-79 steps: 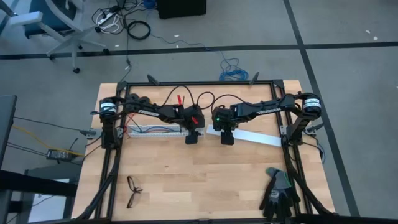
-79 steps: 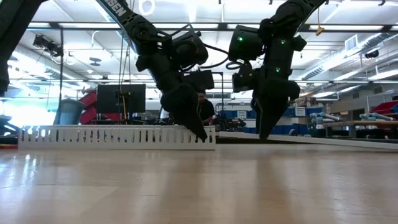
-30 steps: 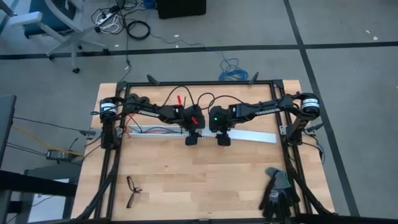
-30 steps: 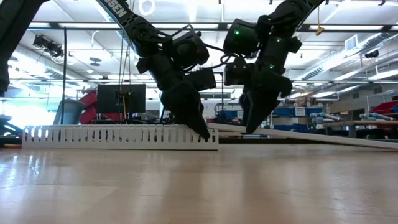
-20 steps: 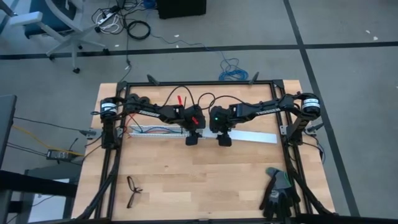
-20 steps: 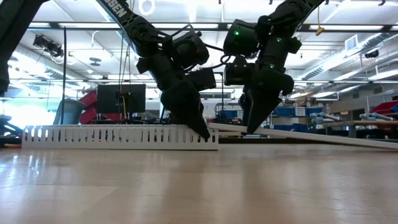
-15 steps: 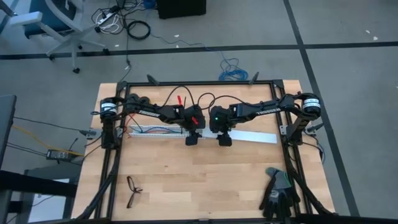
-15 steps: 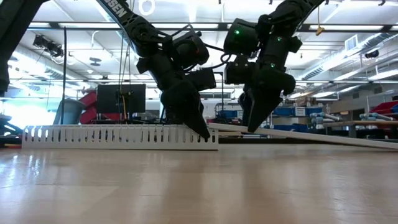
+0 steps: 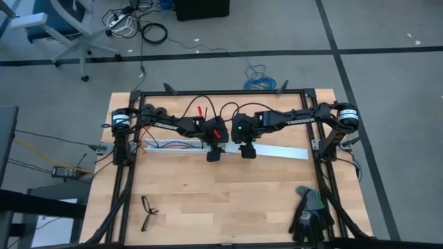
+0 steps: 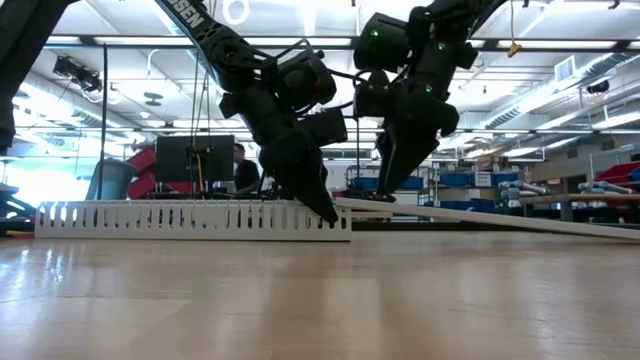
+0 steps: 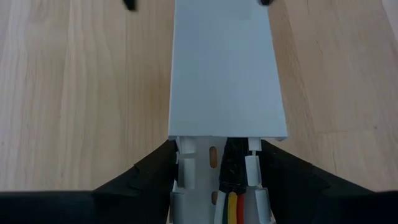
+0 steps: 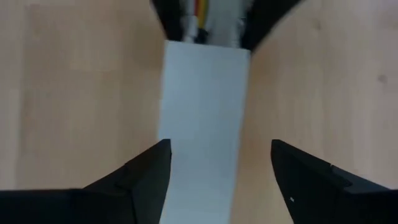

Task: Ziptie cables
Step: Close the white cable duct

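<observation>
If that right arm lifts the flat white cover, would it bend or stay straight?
Probably stays fairly straight: in the low view the flat white cover slopes as one even line. It looks thin and light. Its smooth face could slip between the right end effector, whose fingers stand apart beside it.

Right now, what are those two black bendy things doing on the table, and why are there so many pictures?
They are two robot arms. One camera looks down from above, one sits at table height, and one rides on each wrist.

The left gripper has its fingers around the end of a white slotted strip with coloured cables inside. The right gripper is open, fingers either side of a flat white cover, not squeezing it.

Also on the wooden table: black eyeglasses and dark gloves.
</observation>
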Motion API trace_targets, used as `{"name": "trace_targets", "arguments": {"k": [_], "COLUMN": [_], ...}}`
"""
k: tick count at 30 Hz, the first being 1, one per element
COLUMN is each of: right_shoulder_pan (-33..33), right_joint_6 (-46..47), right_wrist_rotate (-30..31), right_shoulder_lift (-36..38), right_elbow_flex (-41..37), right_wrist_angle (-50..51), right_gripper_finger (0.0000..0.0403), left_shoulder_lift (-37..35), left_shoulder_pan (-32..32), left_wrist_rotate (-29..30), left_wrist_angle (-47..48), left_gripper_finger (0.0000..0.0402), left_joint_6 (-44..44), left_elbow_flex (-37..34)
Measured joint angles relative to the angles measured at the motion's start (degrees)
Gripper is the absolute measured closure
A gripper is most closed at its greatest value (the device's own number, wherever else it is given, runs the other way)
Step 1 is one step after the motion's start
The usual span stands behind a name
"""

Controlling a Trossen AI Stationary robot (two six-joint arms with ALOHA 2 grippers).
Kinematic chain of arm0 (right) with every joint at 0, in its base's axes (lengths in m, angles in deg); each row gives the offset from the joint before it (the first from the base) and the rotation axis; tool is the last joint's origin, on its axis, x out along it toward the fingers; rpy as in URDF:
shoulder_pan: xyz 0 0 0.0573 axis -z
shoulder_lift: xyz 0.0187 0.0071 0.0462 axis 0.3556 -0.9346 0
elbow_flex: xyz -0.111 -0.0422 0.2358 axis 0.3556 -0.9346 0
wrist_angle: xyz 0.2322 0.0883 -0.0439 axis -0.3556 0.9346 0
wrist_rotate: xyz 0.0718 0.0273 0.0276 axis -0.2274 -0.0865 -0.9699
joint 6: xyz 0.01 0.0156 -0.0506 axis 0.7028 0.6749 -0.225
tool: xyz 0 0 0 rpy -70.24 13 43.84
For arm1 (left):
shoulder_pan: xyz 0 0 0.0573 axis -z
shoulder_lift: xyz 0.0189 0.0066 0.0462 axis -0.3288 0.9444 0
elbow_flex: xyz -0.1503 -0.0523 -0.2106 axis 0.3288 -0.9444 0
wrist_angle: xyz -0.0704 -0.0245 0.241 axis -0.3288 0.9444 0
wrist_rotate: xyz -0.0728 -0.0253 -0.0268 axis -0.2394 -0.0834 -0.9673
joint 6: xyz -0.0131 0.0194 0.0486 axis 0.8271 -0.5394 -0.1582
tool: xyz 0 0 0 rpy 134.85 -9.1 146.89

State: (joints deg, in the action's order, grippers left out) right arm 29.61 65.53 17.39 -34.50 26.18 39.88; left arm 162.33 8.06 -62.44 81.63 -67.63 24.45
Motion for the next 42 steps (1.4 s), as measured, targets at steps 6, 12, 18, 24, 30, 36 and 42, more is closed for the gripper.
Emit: {"name": "trace_targets", "arguments": {"k": [6, 12, 18, 24, 30, 36, 42], "right_shoulder_pan": [0.63, 0.76, 0.61, -1.13, -2.70, -2.76, -2.78], "right_joint_6": [0.00, 0.19, 7.22, 15.49, 22.52, 25.81, 27.15], "right_wrist_rotate": [4.35, 5.49, 6.85, 9.53, 11.70, 11.37, 11.31], "right_shoulder_lift": [0.40, 1.88, 6.62, 18.27, 30.63, 35.67, 33.47], "right_elbow_flex": [0.99, 1.00, 0.18, -7.60, -17.74, -25.79, -27.82], "right_wrist_angle": [6.50, 10.83, 16.56, 16.97, 9.16, 0.01, -2.49], "right_gripper_finger": [0.0220, 0.0366, 0.0394, 0.0398, 0.0401, 0.0402, 0.0402], "left_shoulder_lift": [0.00, -0.02, -0.02, -0.02, -0.02, -0.02, 0.04], "left_shoulder_pan": [0.00, 0.02, 0.04, 0.07, 0.04, 0.04, 0.11], "left_wrist_rotate": [0.02, 0.07, 0.42, 2.32, 3.11, 3.61, 3.67], "left_wrist_angle": [0.00, -0.04, -0.02, -0.30, -1.18, -1.14, -0.85], "left_gripper_finger": [0.0183, 0.0183, 0.0183, 0.0183, 0.0183, 0.0168, 0.0129], "left_joint_6": [0.51, 0.62, 0.70, 0.81, 2.71, 3.41, 2.90], "left_elbow_flex": [0.00, 0.00, 0.00, 0.00, 0.00, 0.00, -0.04]}}
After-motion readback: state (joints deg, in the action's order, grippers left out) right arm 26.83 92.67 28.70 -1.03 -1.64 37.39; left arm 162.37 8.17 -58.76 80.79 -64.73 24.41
